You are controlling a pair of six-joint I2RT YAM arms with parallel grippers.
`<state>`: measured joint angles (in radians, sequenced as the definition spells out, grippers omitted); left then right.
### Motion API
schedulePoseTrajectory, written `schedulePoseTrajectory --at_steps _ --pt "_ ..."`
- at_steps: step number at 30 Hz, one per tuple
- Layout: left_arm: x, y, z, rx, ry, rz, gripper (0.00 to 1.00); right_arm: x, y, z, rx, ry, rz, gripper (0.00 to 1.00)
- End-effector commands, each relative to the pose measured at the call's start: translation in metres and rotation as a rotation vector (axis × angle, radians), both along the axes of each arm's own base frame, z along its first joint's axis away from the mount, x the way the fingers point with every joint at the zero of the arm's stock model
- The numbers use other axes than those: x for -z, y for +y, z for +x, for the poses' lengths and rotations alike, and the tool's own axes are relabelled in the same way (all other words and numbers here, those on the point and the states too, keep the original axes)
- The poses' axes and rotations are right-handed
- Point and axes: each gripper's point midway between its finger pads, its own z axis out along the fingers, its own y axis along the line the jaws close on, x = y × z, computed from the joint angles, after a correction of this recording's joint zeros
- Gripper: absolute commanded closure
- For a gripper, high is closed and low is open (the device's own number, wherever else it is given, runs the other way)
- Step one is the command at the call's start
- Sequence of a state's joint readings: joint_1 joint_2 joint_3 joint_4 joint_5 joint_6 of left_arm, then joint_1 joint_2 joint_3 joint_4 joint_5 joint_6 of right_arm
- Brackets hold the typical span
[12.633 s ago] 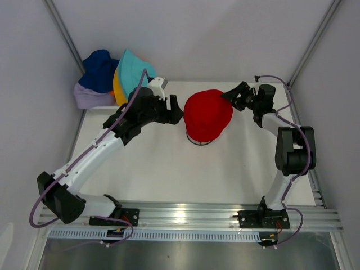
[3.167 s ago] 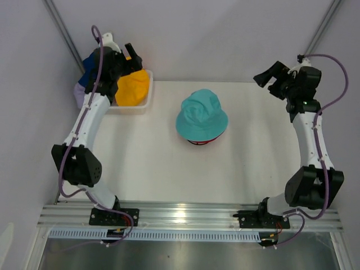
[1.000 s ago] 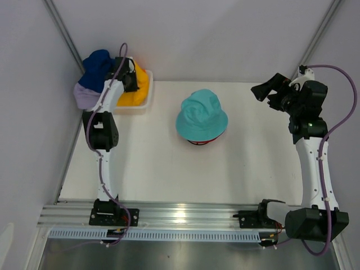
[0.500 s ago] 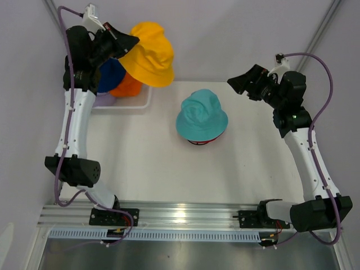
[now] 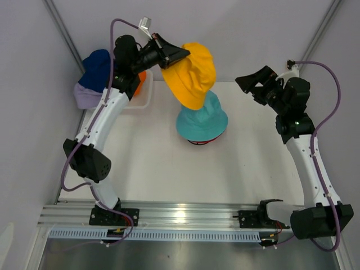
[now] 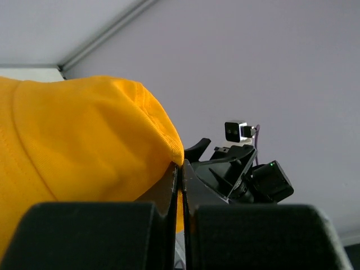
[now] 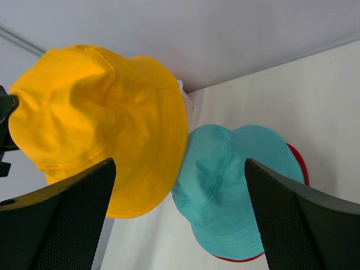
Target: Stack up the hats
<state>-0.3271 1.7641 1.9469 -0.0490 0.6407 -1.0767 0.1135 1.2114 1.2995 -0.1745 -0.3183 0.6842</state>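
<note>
A yellow hat [image 5: 194,76] hangs in the air by its brim, with my left gripper [image 5: 179,54] shut on that brim [image 6: 179,159]. It hovers above the back left of the teal hat [image 5: 205,121]. The teal hat sits on a red hat, of which only the rim [image 5: 201,140] shows, at mid table. My right gripper [image 5: 253,84] stands open and empty to the right of the stack, above the table. In the right wrist view the yellow hat [image 7: 101,124] overlaps the teal hat [image 7: 236,180] between the wide-apart fingers [image 7: 56,214].
A white basket [image 5: 145,100] stands at the back left corner. An orange hat [image 5: 139,79] lies in it. A navy hat [image 5: 95,66] and a lavender hat [image 5: 84,97] lie to its left. Grey walls close in the back and both sides.
My left arm has swung right with the yellow hat, from above the basket to over the teal hat. My right gripper has drawn back a little to the right, still open.
</note>
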Motion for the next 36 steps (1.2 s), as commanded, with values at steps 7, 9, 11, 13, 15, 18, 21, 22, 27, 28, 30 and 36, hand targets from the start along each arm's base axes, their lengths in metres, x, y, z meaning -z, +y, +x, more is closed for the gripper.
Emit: schedulePoseTrajectory --at_steps 7,9,11,13,15,18,21,22,27,28,30,36 --pt "-0.021 -0.057 -0.033 0.193 -0.024 -0.114 0.99 -0.012 -0.06 -0.028 0.179 -0.02 0.034 0.01" --pt "-0.015 -0.067 -0.033 0.226 -0.006 -0.127 0.99 -0.007 -0.064 -0.029 0.195 -0.011 0.03 0.01" --pt "-0.007 -0.075 -0.034 0.23 0.008 -0.106 0.99 -0.006 -0.067 -0.03 0.204 -0.011 0.031 0.01" --pt "0.009 -0.079 -0.028 0.21 0.004 -0.06 0.99 -0.004 -0.067 -0.03 0.201 -0.006 0.03 0.0" --pt "0.034 -0.077 -0.018 0.155 0.026 0.014 0.99 -0.002 -0.065 -0.03 0.19 -0.002 0.03 0.01" --pt "0.067 -0.067 -0.006 0.05 0.04 0.118 0.99 0.003 -0.063 -0.028 0.177 0.007 0.03 0.0" --pt "0.097 -0.057 -0.003 0.003 0.041 0.205 0.99 0.01 -0.059 -0.025 0.151 0.01 0.03 0.0" --pt "0.106 -0.056 -0.004 0.007 0.048 0.226 0.99 0.018 -0.058 -0.024 0.145 0.025 0.032 0.0" --pt "0.135 -0.045 -0.008 0.024 0.081 0.289 0.99 0.04 -0.044 -0.014 0.063 0.041 0.056 0.01" --pt "0.136 -0.043 -0.008 0.014 0.082 0.293 0.99 0.044 -0.042 -0.012 0.052 0.046 0.056 0.0" --pt "0.144 -0.033 -0.006 -0.018 0.098 0.304 0.99 0.05 -0.031 -0.009 0.012 0.032 0.037 0.0" --pt "0.153 -0.007 -0.003 -0.089 0.114 0.317 0.99 0.071 -0.004 0.002 -0.052 0.064 -0.001 0.0"
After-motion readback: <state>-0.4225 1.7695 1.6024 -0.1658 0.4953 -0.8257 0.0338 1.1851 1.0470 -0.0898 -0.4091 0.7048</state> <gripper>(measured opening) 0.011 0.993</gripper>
